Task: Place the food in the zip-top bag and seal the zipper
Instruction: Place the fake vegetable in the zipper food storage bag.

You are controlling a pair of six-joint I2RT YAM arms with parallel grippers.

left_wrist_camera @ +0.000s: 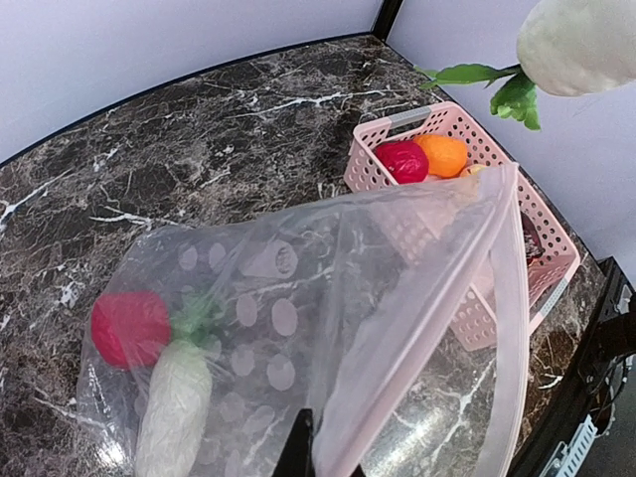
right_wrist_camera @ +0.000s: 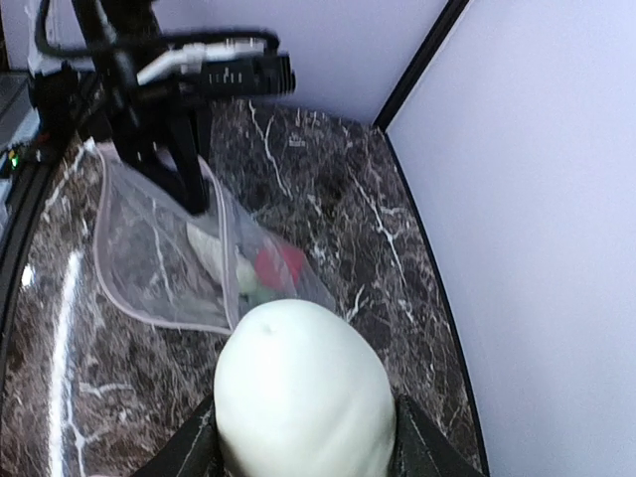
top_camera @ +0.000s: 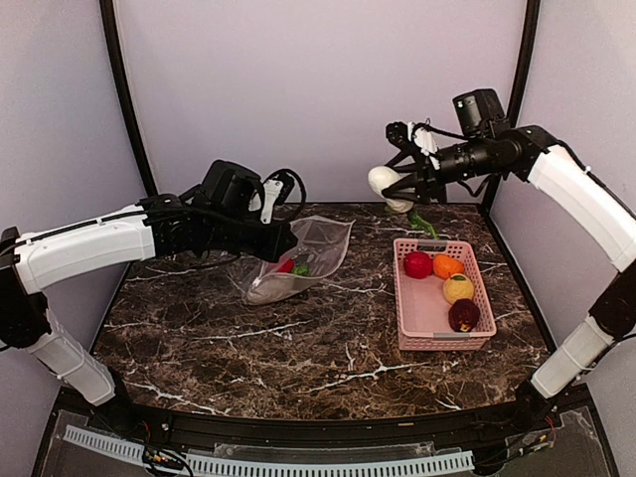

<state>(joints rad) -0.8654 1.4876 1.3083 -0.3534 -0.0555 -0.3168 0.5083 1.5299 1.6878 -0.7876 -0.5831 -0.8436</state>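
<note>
Two foods (left_wrist_camera: 129, 328) in the zip-top bag (left_wrist_camera: 258, 298), four in the basket (top_camera: 424, 320).
Left gripper (top_camera: 287, 242) clamps the bag's mouth, right gripper (top_camera: 396, 187) clamps a white piece (top_camera: 384, 182); zipper (left_wrist_camera: 513, 318) unsealed.

The clear, dotted bag (top_camera: 308, 253) is lifted by its mouth edge and hung tilted, closed end lowest. The mouth is spread open, and the pale zipper (left_wrist_camera: 514, 318) is left unsealed. A red ball (left_wrist_camera: 129, 328) and a white piece (left_wrist_camera: 174, 417) are seen inside. A second white piece (top_camera: 390, 186), green-leaved, is held aloft. Four are left in the basket (top_camera: 442, 341) — a second red ball (top_camera: 417, 264), an orange one (top_camera: 447, 266), a yellow one (top_camera: 458, 288) and a maroon one (top_camera: 463, 315).
</note>
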